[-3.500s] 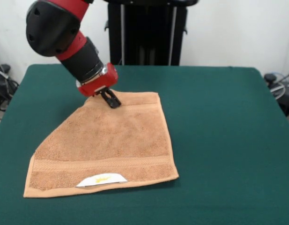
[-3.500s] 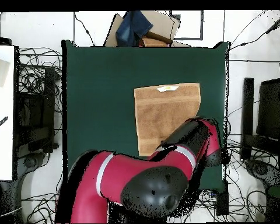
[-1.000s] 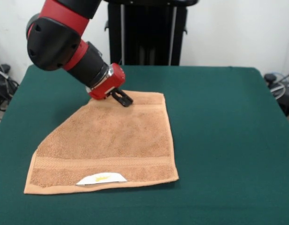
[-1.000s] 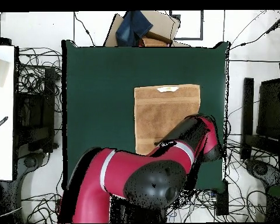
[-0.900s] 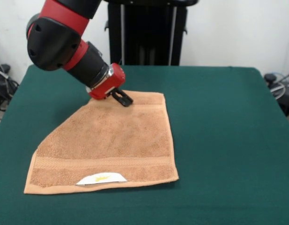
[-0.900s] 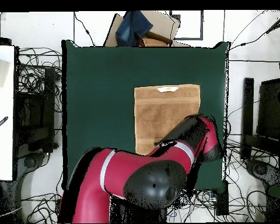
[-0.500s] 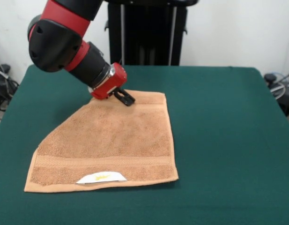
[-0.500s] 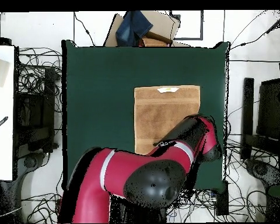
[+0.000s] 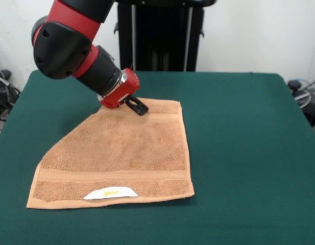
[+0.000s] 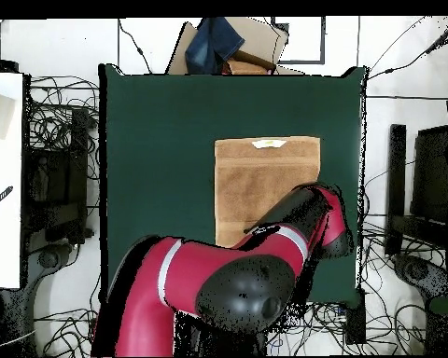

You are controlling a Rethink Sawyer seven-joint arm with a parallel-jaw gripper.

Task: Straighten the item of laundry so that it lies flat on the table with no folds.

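Observation:
The light orange-tan towel [image 9: 121, 153] lies on the dark green table [image 9: 239, 127], left of the middle. Its white label [image 9: 111, 193] is at the near hem. Its far left corner is folded in, so that side runs as a slant. My gripper [image 9: 138, 107] is down on the towel's far edge, next to the fold, and looks shut on the cloth. In the overhead view the towel [image 10: 265, 177] shows with its label [image 10: 269, 144] at the top, and my arm [image 10: 302, 224] hides its lower right part and all but the tips of the gripper.
The robot's black pedestal [image 9: 160, 35] stands behind the table. In the overhead view a cardboard box with blue cloth [image 10: 228, 45] sits past the table's top edge. Cables lie on the floor on both sides. A white surface [image 10: 4, 177] is at the far left.
My gripper has shifted a little to the right along the towel's far edge. The far edge of the towel has moved slightly right with it.

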